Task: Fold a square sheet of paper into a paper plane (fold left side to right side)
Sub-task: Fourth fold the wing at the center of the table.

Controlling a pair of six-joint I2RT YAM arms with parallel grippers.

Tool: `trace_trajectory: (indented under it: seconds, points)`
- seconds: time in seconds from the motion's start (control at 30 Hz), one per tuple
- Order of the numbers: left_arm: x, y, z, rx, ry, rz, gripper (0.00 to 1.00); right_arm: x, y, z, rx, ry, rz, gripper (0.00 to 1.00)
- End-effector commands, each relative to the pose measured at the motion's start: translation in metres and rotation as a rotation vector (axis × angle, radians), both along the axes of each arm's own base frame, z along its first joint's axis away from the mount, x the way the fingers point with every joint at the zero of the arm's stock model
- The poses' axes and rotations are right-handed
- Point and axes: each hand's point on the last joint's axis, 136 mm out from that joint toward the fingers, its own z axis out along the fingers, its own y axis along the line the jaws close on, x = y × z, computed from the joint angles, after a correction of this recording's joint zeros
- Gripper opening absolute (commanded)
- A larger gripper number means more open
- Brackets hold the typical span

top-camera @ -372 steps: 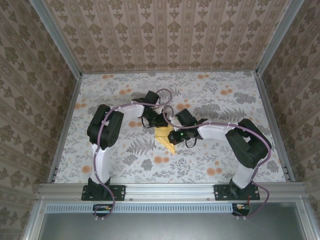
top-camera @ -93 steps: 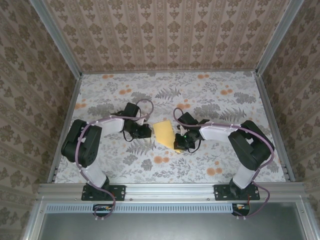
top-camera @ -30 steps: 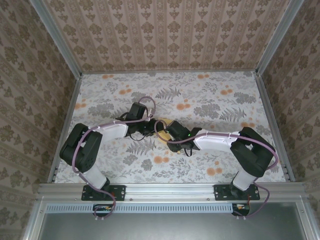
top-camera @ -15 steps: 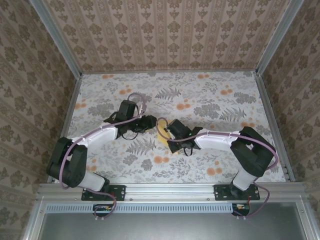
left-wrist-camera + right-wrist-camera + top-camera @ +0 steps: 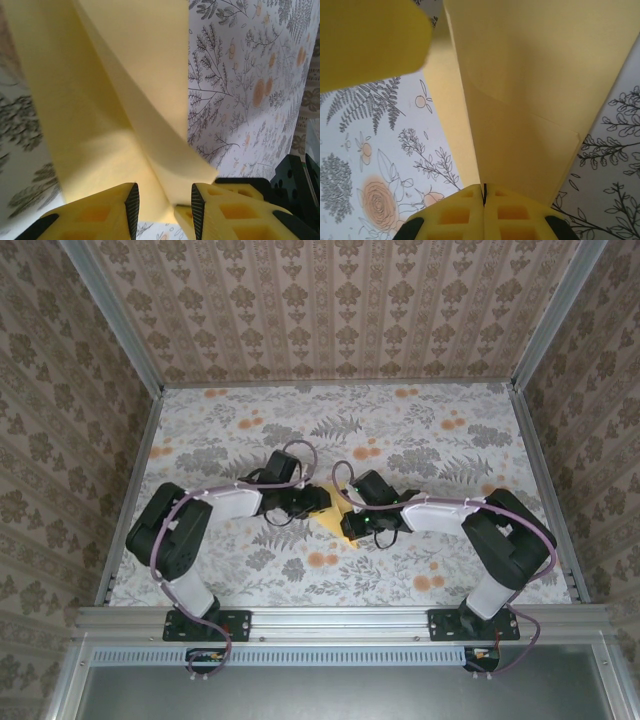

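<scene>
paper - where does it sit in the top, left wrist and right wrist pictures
top external: paper lies near the centre of the floral table cover.
left wrist: paper fills the upper left and centre, narrowing down between the left fingers.
right wrist: paper covers the top and right, running down to the closed right fingers.
shared landmark: the floral table cover with orange flowers, under the paper.

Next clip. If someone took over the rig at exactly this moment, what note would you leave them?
Right gripper: shut, pinching a creased edge of the sheet.
Left gripper: jaws apart, above the sheet, with nothing between them.
The sheet is mid-table between the two arms, partly folded.
Done: several creases are in.
Left: close this fold, press it flat, then finish the plane shape.
</scene>
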Motion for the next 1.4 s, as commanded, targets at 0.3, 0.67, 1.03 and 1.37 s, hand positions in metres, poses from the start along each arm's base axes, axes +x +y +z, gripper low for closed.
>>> trace_trajectory:
  seconds: [0.3, 0.67, 1.03, 1.37]
  points:
    - [0.012, -0.019, -0.01, 0.004, 0.019, -0.006, 0.36, 0.001, 0.001, 0.001, 0.137, 0.098, -0.053, 0.0]
    - [0.009, -0.013, -0.034, 0.064, 0.077, 0.018, 0.4, 0.002, 0.0, -0.005, 0.15, 0.135, -0.062, 0.03]
    - [0.003, -0.005, -0.044, 0.121, 0.102, 0.022, 0.4, 0.012, -0.006, 0.028, 0.232, 0.084, -0.085, 0.27]
    - [0.004, -0.005, -0.042, 0.117, 0.094, 0.023, 0.4, 0.045, -0.018, 0.041, 0.404, 0.138, -0.193, 0.42]
